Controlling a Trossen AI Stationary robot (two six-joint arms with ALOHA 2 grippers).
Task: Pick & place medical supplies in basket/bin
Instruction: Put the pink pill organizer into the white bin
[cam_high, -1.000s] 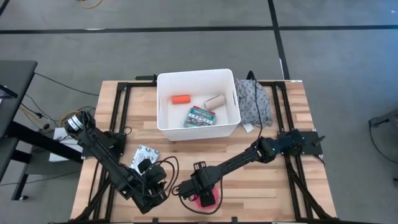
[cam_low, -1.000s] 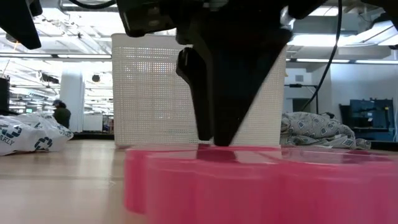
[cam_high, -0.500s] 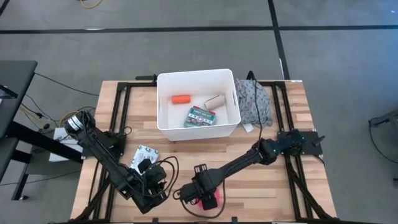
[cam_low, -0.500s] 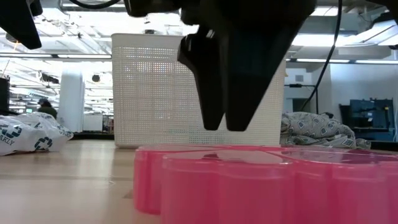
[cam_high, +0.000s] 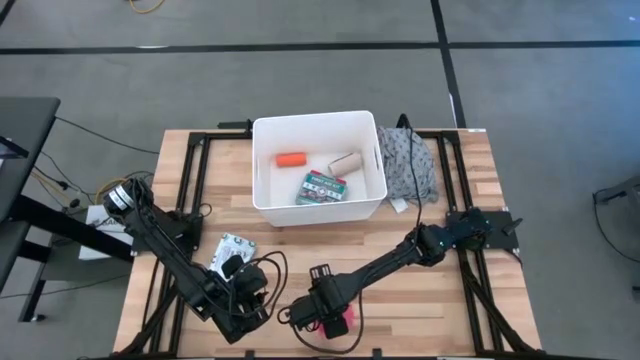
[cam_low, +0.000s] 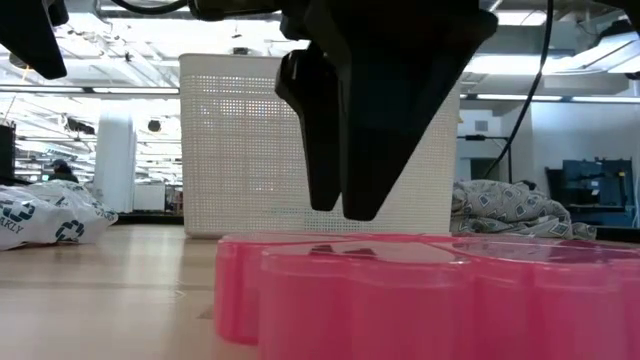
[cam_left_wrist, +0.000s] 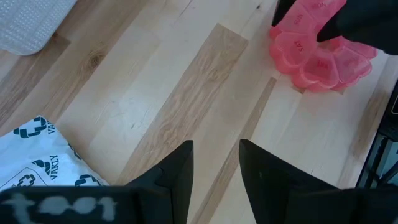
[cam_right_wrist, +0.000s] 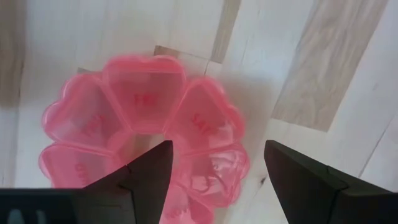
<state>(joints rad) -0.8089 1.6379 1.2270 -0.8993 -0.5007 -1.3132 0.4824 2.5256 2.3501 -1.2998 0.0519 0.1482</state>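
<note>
Pink, petal-shaped pill case (cam_right_wrist: 143, 149) lies on the table (cam_high: 420, 300) under the spread right pincer (cam_right_wrist: 214, 171), seemingly untouched; the left pincer (cam_left_wrist: 214, 165), empty, stands parted.

Even, bright overhead light is falling on the table (cam_high: 440, 290), casting only soft shadows. In the low view, ceiling lamps are glaring behind the silhouetted right gripper (cam_low: 340, 205), and the near pink organizer (cam_low: 420, 300) is blurring.

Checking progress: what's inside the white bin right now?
White bin holds an orange cylinder, a beige roll and a green-white box. Anything beneath the box is hidden.
</note>
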